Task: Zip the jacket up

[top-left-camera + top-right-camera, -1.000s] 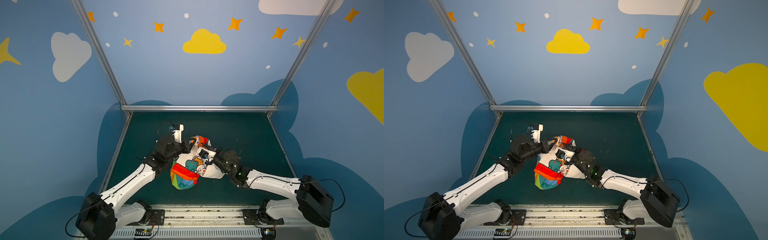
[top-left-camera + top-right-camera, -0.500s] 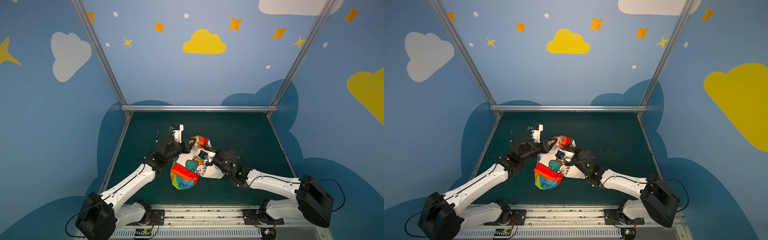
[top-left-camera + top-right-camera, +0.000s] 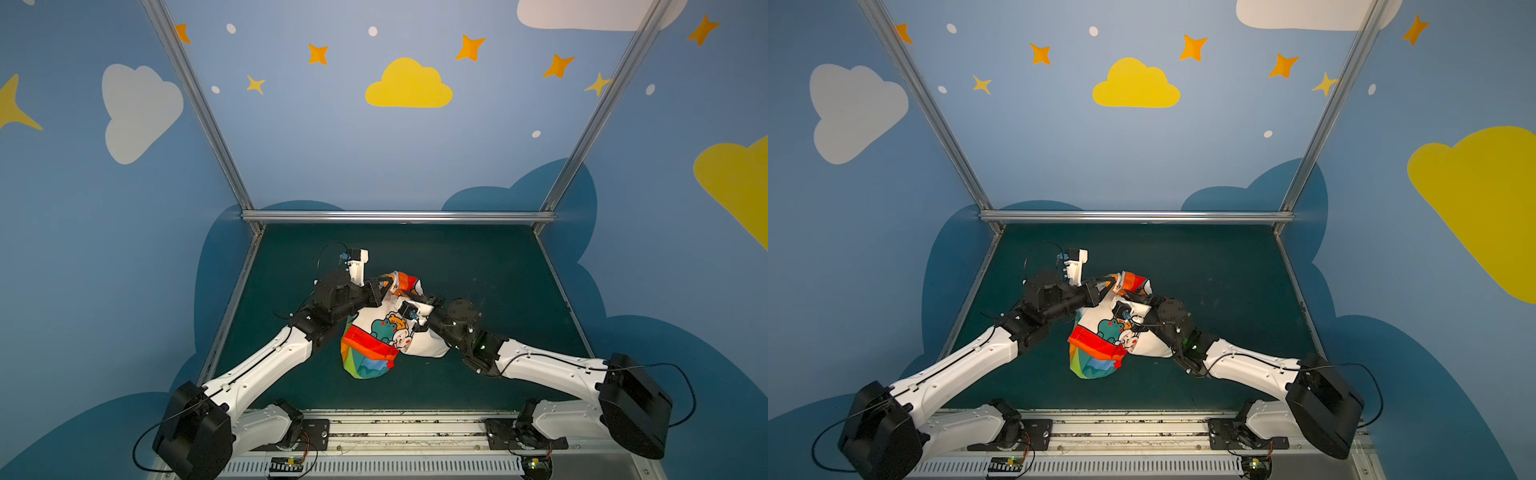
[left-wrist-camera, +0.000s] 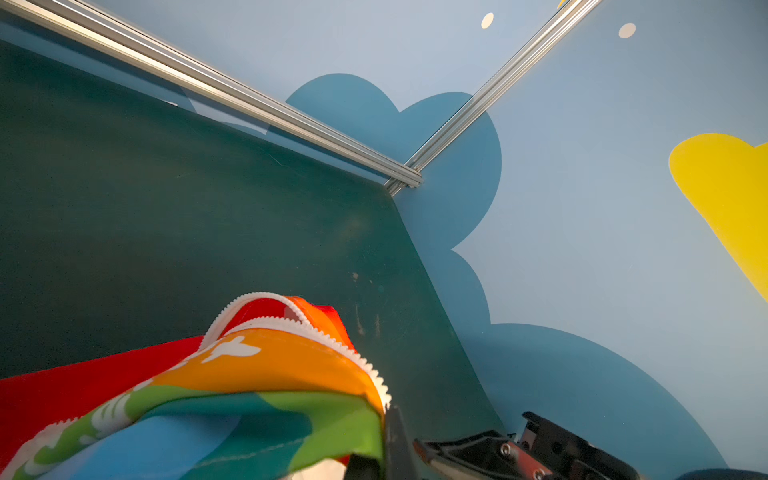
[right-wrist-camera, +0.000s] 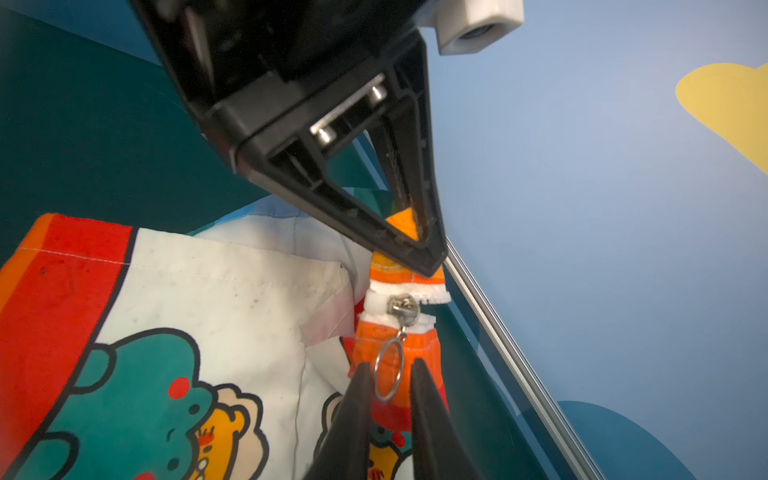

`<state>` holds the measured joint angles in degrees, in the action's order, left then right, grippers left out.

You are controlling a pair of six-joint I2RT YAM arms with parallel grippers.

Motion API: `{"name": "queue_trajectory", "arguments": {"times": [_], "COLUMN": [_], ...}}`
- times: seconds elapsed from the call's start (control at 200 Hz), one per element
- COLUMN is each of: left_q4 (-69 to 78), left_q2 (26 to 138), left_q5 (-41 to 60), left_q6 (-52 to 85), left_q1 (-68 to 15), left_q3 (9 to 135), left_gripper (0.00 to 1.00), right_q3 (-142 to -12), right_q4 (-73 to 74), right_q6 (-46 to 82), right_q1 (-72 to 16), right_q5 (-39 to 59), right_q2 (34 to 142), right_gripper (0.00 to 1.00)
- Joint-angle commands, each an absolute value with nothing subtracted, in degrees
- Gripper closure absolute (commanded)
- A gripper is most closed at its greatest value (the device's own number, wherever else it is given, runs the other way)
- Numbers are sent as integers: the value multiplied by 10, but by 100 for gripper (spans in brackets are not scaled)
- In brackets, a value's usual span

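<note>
**Jacket pinched at its zipper end, both arms meeting above it**

Jacket (image 3: 376, 345) lies crumpled near the centre of the dark green mat (image 3: 478, 266). Its white cartoon-print lining faces up, its rainbow-striped outer side shows at the 6 o'clock end, and an orange edge is raised at the 12 o'clock end.

Left arm (image 3: 266, 365) enters from the 7 o'clock corner of the mat. Its white forearm climbs toward 1 o'clock, and past the bent wrist the left gripper (image 5: 424, 259) points toward 3 o'clock. The jaws are closed tip to tip, pinching the orange fabric just beside the white zipper tape.

Right arm (image 3: 548, 370) enters from the 5 o'clock corner. Its forearm runs low over the mat toward 10 o'clock, the wrist overlaps the jacket's 3 o'clock edge, and the right gripper (image 5: 388, 395) meets the left one at the raised edge.

In the right wrist view its two black fingers (image 5: 353, 415) stand a narrow gap apart. The ring pull (image 5: 388, 370) hangs between them from the metal slider (image 5: 402, 305). The ring is flanked but not visibly squeezed. The slider sits just beside the left gripper's tips.

In the left wrist view, white zipper teeth (image 4: 332, 343) border the orange stripe and curl into a loop at its far end.
</note>
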<state>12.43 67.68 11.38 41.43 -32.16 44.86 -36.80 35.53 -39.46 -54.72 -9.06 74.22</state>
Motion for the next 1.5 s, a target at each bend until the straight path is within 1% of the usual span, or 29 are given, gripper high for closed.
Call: {"name": "queue_trajectory", "arguments": {"times": [0.0,0.09,0.275,0.586,0.736,0.816,1.056,1.497], "left_q4": [132,130,129,128,127,128,125,122], "left_q2": [680,681,680,679,681,681,679,683], "left_q5": [119,119,116,114,116,116,114,116], "left_q6": [413,413,413,413,414,415,414,413], "left_q1": [-324,-324,-325,-327,-328,-328,-329,-330], "left_q3": [462,462,465,465,464,463,464,472], "left_gripper": [97,97,97,97,97,97,97,97], "right_q3": [-369,-370,-373,-373,-376,-380,-382,-383], "right_q4": [359,363,359,376,382,378,389,427], "right_q6": [-393,-393,-390,-386,-388,-388,-387,-388], "right_q1": [-541,-539,-536,-533,-533,-532,-530,-528], "right_q5": [-91,-90,-88,-86,-77,-76,-82,-100], "right_q2": [735,739,740,748,747,751,766,779], "right_gripper": [81,82,87,91,95,95,93,82]}}
